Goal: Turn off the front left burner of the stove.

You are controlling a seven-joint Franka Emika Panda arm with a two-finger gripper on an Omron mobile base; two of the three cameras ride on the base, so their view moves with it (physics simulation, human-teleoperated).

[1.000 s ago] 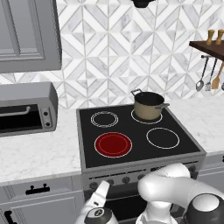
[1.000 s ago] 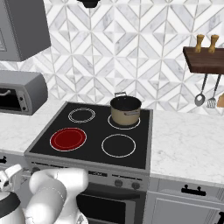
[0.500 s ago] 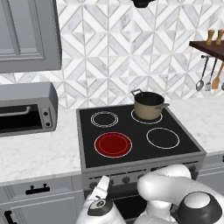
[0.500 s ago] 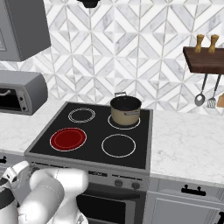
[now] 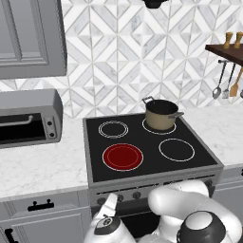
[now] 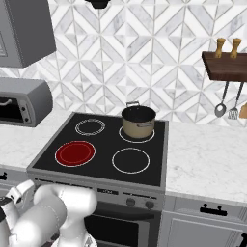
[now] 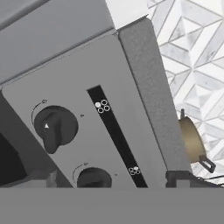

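Observation:
The stove (image 5: 95, 182) has a flat black glass top. Its front left burner (image 5: 123, 157) (image 6: 75, 153) glows red inside two white rings. My gripper (image 5: 107, 205) (image 6: 21, 191) hangs low at the stove's front left, right in front of the knob row. In the hand view it (image 7: 105, 179) stands open, facing the grey control panel (image 7: 131, 87). One dark knob (image 7: 54, 127) sits up and to the left. A second knob (image 7: 93, 177) lies low between my fingertips, untouched.
A brass-coloured pot (image 5: 161, 114) (image 6: 138, 121) (image 7: 190, 140) stands on the back right zone. A grey toaster oven (image 5: 23, 118) sits on the counter to the left. Utensils hang under a wooden shelf (image 6: 226, 65) on the right. Cabinet drawers (image 5: 40, 206) flank the oven door.
My hand has crept slightly up toward the knob row, and the arm's elbow has swung left. The burner still glows red.

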